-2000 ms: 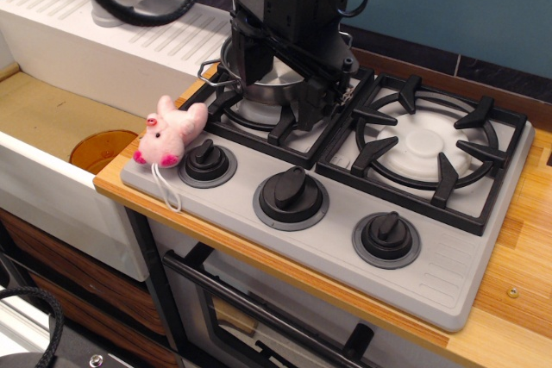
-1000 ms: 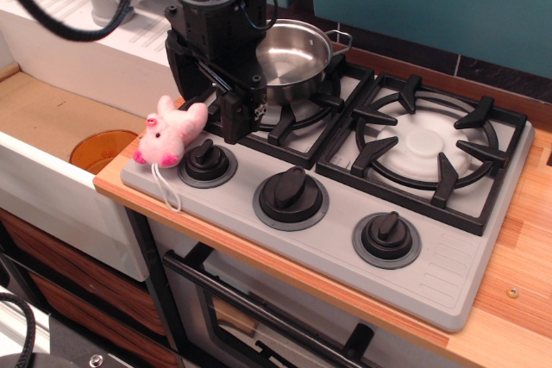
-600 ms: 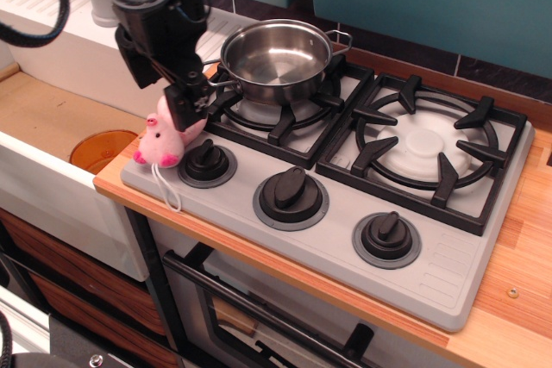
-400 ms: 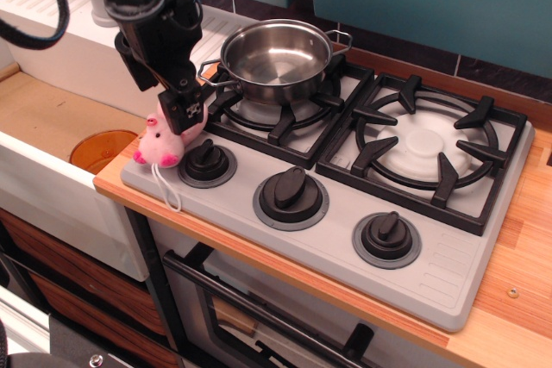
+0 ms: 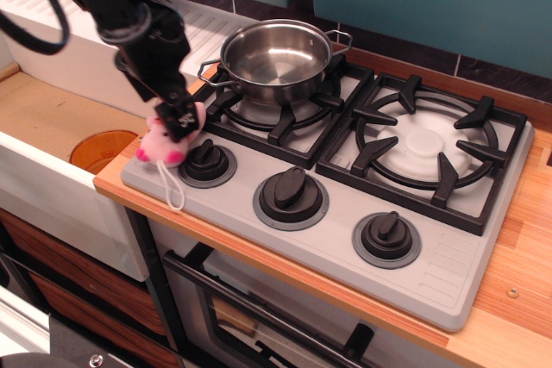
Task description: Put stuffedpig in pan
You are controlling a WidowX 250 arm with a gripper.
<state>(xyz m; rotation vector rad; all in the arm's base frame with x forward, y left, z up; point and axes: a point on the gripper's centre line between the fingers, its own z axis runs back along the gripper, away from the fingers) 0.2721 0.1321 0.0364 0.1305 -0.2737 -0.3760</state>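
Observation:
The stuffedpig (image 5: 156, 147) lies on the front left corner of the grey stove top, beside the leftmost knob, its white string trailing toward the counter edge. My gripper (image 5: 179, 119) has come down from the upper left onto the pig's upper body and hides it; only the head with its snout and pink ears, and a bit of the body, show. The black fingers sit close on the pig, and I cannot tell whether they are clamped on it. The pan (image 5: 276, 59), a shiny steel pot, stands empty on the back left burner, to the right of and behind the gripper.
Three black knobs (image 5: 291, 195) line the stove's front. The right burner grate (image 5: 427, 145) is bare. An orange disc (image 5: 100, 149) lies in the sink basin at left, below the white drainboard (image 5: 60, 23). The wooden counter edge (image 5: 259, 256) runs along the front.
The arm has swung from over the pan to the left and down, ending on top of the pig. The pig has shifted slightly. The pan, earlier hidden by the arm, now shows fully.

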